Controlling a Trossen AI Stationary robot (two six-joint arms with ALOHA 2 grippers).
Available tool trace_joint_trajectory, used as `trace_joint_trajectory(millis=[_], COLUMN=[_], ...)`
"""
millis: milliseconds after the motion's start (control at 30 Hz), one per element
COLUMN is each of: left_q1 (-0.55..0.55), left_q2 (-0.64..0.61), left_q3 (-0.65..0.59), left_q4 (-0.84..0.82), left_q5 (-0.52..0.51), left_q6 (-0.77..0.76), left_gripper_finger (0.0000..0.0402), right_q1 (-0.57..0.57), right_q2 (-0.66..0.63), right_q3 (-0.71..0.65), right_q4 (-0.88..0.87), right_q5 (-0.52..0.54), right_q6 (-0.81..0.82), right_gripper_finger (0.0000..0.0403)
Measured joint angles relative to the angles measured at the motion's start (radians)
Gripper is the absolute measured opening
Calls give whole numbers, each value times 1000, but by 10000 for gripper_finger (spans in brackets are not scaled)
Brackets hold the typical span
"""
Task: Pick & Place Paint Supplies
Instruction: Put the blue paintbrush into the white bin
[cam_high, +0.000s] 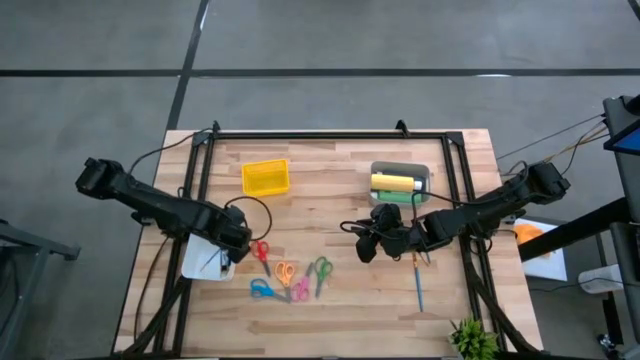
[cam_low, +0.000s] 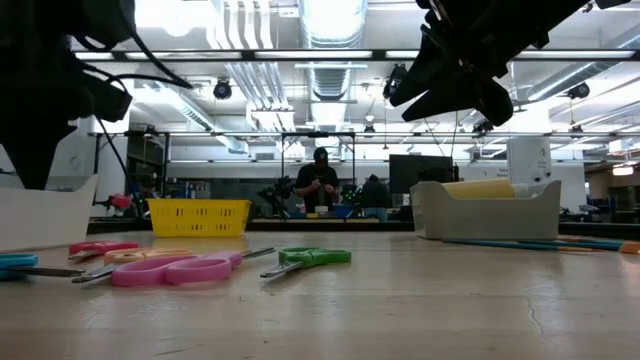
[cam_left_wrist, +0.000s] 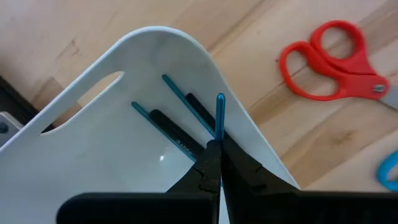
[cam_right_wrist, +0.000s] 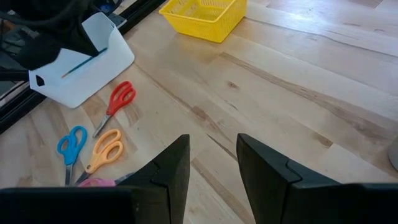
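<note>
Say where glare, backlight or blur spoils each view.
Low view: bright ceiling lights turn the right gripper into a silhouette; the near pink scissors look soft. Left wrist view: the table behind the left gripper, shut on a teal pen, is blurred. High view: evenly lit.
</note>
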Motion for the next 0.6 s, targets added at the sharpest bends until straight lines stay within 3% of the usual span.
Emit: trace_joint_trajectory(millis=[600], left_q1=[0], left_q2=[159], left_q3=[0], left_q4=[34], left_q5=[0], left_q6=[-112], left_gripper_finger=[8], right_q1=[0], right_q2=[0], right_q3=[0], right_q4=[0], right_q5=[0], right_q6=[1], right_gripper_finger=[130])
